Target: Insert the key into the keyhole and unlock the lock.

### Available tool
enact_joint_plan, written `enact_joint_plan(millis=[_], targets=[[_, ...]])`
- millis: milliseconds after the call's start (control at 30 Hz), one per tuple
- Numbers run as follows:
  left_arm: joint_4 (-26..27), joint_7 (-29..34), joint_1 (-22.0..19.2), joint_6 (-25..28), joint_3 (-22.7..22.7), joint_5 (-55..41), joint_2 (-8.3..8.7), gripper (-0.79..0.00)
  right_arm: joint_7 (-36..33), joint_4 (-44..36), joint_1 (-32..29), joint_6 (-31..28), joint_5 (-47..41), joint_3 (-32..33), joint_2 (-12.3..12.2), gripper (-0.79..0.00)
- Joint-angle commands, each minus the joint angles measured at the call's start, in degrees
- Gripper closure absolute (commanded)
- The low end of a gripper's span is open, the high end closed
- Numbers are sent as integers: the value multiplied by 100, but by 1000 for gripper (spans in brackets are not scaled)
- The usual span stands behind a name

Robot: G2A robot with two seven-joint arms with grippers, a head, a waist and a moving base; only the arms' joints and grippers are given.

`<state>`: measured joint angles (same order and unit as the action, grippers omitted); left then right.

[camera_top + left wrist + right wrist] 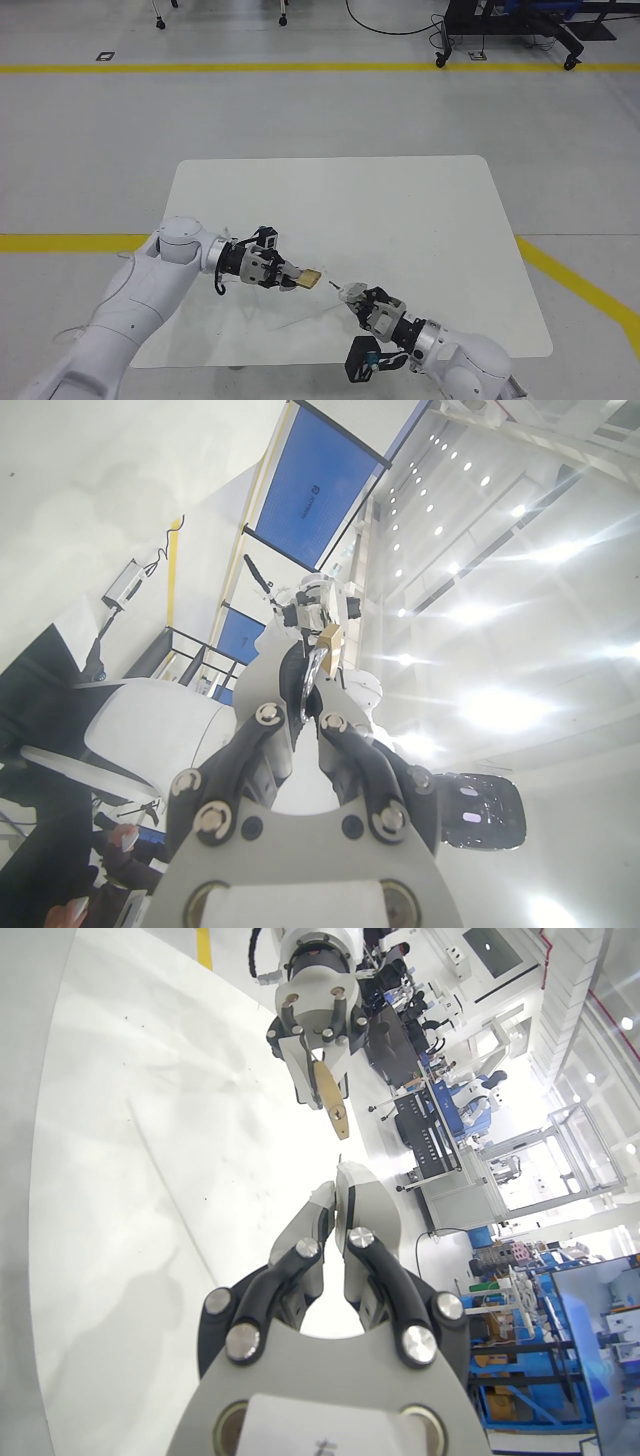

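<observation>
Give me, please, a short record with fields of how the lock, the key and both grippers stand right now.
lock: brass lock, held clear of the table by its shackle in the left gripper
keyhole: keyhole on the lock's free end, facing the right gripper
key: key juts from the shut right gripper, aimed at the lock
gap: key and lock apart, key not yet inserted

The key point(340, 1159) was almost wholly hidden inside the right gripper point(336, 1180), only a thin tip showing past it. The padlock's point(332, 1100) shackle point(311, 672) seemed mostly buried in the left gripper point(324, 1087).
</observation>
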<state>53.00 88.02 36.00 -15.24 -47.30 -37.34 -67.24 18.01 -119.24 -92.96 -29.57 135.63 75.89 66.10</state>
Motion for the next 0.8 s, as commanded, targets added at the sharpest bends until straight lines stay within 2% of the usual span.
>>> enact_joint_plan(millis=[0,200,467,767], targets=[[-55,-2,-53,232,82,111,10,0,-29,-46,13,-34,162,-39,-16,0],[-180,-2,-103,913,213,253,19,0,51,-242,-31,-70,468,-132,-69,0],[-234,-2,-109,1192,288,-38,20,0,184,-392,-152,133,1234,-280,-156,0],[-178,-2,-143,1188,470,-182,55,0,64,-418,-209,462,1765,-483,-201,0]])
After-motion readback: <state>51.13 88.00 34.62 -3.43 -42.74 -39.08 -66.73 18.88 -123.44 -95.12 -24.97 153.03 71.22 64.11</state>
